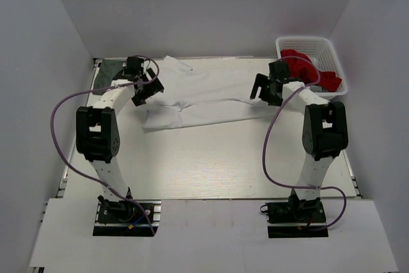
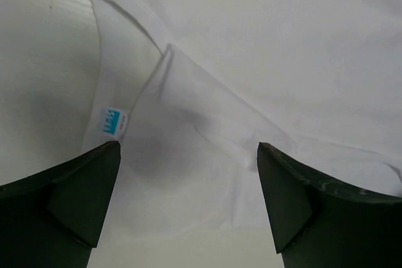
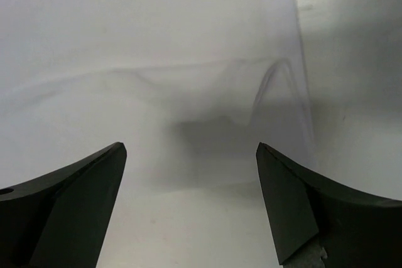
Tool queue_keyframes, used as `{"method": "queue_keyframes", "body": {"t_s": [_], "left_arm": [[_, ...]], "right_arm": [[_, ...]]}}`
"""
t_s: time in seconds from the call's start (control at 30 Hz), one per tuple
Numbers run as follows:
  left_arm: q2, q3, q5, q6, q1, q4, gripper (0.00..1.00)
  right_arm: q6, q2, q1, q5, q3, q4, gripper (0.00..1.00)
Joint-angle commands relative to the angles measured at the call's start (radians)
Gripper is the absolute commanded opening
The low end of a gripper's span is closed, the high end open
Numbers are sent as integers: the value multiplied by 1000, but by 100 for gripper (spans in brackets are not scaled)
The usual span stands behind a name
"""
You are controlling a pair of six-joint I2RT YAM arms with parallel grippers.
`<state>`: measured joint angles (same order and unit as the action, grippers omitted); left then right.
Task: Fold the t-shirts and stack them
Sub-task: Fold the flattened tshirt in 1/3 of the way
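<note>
A white t-shirt (image 1: 204,97) lies spread across the far half of the table, partly folded over itself. My left gripper (image 1: 148,89) is open just above its left end; the left wrist view shows the collar area with a blue label (image 2: 113,122) between my fingers (image 2: 75,199). My right gripper (image 1: 263,91) is open above the shirt's right edge; the right wrist view shows a wrinkled hem (image 3: 264,92) ahead of my fingers (image 3: 295,211). Red t-shirts (image 1: 313,71) lie in a white basket (image 1: 300,43) at the far right.
A dark green folded cloth (image 1: 107,75) lies at the far left corner behind the left arm. The basket stands close behind the right arm. White walls enclose the table on three sides.
</note>
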<state>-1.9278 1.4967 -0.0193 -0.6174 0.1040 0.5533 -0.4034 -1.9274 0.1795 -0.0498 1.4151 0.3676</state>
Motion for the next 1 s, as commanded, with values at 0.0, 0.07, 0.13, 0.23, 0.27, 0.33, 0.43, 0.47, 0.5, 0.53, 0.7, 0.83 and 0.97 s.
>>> {"method": "queue_keyframes", "body": {"t_s": [0.0, 0.07, 0.13, 0.23, 0.27, 0.33, 0.43, 0.47, 0.5, 0.53, 0.7, 0.83, 0.97], "left_arm": [[168, -146, 73, 13, 28, -96, 100], [226, -228, 163, 13, 28, -166, 100], [237, -309, 232, -5, 28, -260, 100], [213, -337, 262, -15, 37, -302, 100], [201, -337, 272, -15, 37, -302, 100], [162, -337, 272, -15, 37, -276, 100], [139, -351, 248, -15, 37, -266, 100], [129, -361, 248, -4, 37, -266, 100], [128, -362, 236, -4, 37, -266, 100], [118, -371, 220, -4, 37, -254, 100], [79, -380, 199, 18, 37, -245, 100], [56, -389, 180, 39, 37, -234, 100], [56, -400, 162, 57, 37, -234, 100]], "right_arm": [[44, 97, 14, 116, -91, -103, 90], [49, 107, 17, 131, -116, -133, 90], [54, 100, 25, 131, -122, -147, 90], [40, 70, 25, 151, -116, -170, 90], [35, 62, 25, 153, -111, -173, 90], [20, 22, 26, 151, -76, -162, 90], [6, -10, 22, 143, -53, -141, 90], [6, -15, 21, 143, -53, -136, 90], [6, -18, 23, 142, -53, -128, 90], [8, -19, 25, 136, -56, -124, 90], [8, -2, 21, 101, -96, -111, 90], [8, -36, 20, 79, -88, -133, 90], [-35, -116, 21, 82, -7, -154, 90]]}}
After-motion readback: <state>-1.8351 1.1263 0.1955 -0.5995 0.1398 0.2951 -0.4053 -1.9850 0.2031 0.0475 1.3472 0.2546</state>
